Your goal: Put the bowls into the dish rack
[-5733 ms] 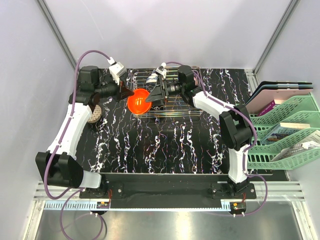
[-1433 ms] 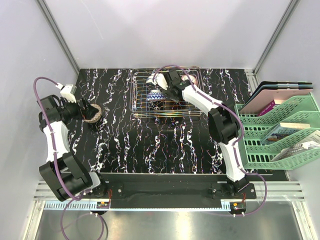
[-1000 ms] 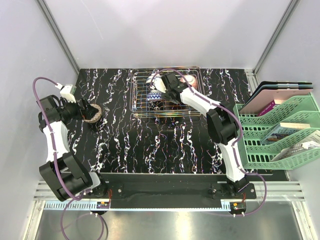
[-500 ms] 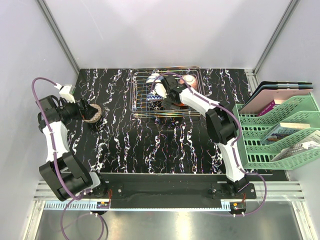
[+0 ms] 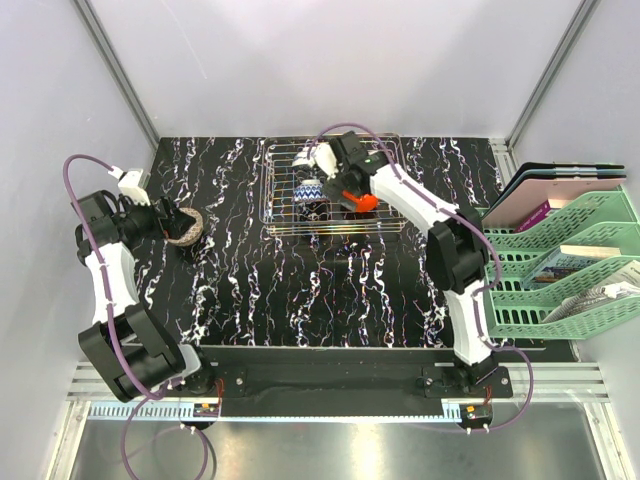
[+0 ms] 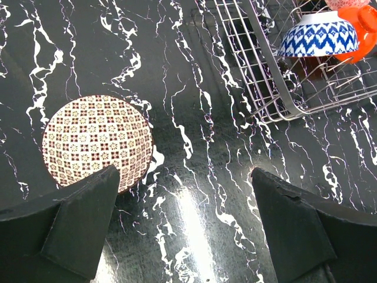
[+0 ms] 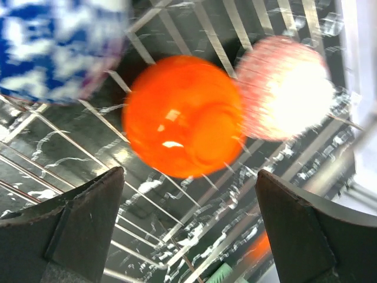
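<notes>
"Pale walls box in the black marbled table (image 5: 330, 290) on my overhead feed. My dish rack (image 5: 270, 200) sits at the far middle, with green trays (image 5: 570, 270) off to the right."

"Where are the bowls?"

"From up there I see 3 in the rack: the blue-and-white bowl (image 5: 309, 192), just right of it the orange bowl (image 5: 364, 200), and another white-and-blue bowl behind. My right gripper (image 5: 335, 198) hangs over them. The brown patterned bowl (image 5: 188, 226) is on the table, well left of the rack, with my left gripper (image 5: 168, 218) just beside it."

"Left wrist?"

"My left gripper (image 6: 184, 177) is spread wide with nothing between its fingers. The brown patterned bowl (image 6: 97, 144) stands upright on the marble by one finger (image 6: 76, 224); I cannot tell whether they touch. The dish rack (image 6: 271, 59) fills the upper right corner, holding the blue-and-white bowl (image 6: 319, 34) and the orange bowl (image 6: 366, 29)."

"Right wrist?"

"Blurred, but readable. My right gripper (image 7: 188, 177) gapes and holds nothing. Beyond it the orange bowl (image 7: 182, 115) rests on the wires of the dish rack (image 7: 237, 26), underside toward the lens. It sits between the blue-and-white bowl (image 7: 53, 47) at upper left and a pink bowl (image 7: 283, 88) at right."
</notes>
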Motion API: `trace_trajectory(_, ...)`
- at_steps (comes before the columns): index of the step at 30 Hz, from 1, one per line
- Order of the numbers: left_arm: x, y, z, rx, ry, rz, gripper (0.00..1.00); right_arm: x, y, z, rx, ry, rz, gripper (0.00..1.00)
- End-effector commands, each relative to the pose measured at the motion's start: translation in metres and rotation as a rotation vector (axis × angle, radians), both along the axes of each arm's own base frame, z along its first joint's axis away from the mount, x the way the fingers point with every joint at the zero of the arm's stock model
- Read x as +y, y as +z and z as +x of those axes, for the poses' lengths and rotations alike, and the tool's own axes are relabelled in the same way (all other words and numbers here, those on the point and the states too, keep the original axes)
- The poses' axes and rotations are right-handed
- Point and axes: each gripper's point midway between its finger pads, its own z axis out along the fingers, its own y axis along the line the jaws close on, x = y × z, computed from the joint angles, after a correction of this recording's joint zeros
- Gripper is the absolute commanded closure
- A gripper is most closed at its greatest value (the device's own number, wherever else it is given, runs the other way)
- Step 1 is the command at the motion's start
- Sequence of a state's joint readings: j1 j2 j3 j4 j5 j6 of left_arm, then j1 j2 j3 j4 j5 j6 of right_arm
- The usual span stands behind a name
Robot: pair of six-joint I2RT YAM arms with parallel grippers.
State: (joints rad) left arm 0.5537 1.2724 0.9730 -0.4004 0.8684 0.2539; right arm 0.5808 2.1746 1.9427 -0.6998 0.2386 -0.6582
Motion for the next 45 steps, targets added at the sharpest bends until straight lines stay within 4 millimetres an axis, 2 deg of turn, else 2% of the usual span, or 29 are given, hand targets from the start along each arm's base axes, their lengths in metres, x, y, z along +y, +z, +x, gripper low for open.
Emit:
trace_trajectory(1,0.012,0.01,0.01,-0.047,0.024,0.049,0.01,-0.029,0.083,0.025,-0.196,-0.14,0.12,0.01)
trace_trajectory(3,0.02,0.003,0.011,-0.026,0.058,0.07,0.01,-0.044,0.081,0.03,-0.206,-0.169,0.087,0.0)
trace_trajectory(5,0.025,0.0,0.013,-0.018,0.076,0.081,0.01,-0.06,0.066,0.034,-0.192,-0.197,0.045,0.01)
trace_trajectory(11,0.028,-0.006,0.013,-0.003,0.091,0.076,0.01,-0.079,0.025,0.05,-0.173,-0.232,-0.026,0.0)
trace_trajectory(14,0.028,-0.006,0.012,-0.006,0.093,0.079,0.01,-0.078,0.012,0.059,-0.184,-0.231,-0.039,0.0)
trace_trajectory(16,0.03,-0.006,0.012,-0.005,0.098,0.085,0.01,-0.074,0.011,0.065,-0.193,-0.232,-0.023,0.0)
trace_trajectory(17,0.03,-0.007,0.012,-0.006,0.099,0.091,0.01,-0.07,0.005,0.066,-0.183,-0.227,-0.018,0.0)
trace_trajectory(23,0.037,-0.017,0.012,0.031,0.127,0.101,0.01,-0.063,-0.002,0.07,-0.17,-0.227,0.016,0.0)
trace_trajectory(30,0.045,-0.028,0.011,0.063,0.16,0.122,0.01,-0.053,0.0,0.073,-0.173,-0.223,0.054,0.0)
trace_trajectory(33,0.047,-0.034,0.008,0.082,0.17,0.135,0.01,-0.045,0.007,0.077,-0.183,-0.214,0.086,0.0)
trace_trajectory(37,0.05,-0.041,0.005,0.102,0.186,0.149,0.01,-0.029,0.001,0.075,-0.173,-0.176,0.086,0.0)
trace_trajectory(41,0.052,-0.049,0.0,0.124,0.196,0.158,0.01,-0.021,-0.008,0.074,-0.163,-0.165,0.084,0.0)
trace_trajectory(45,0.06,-0.061,-0.005,0.166,0.225,0.185,0.01,-0.018,-0.006,0.074,-0.167,-0.167,0.093,0.0)
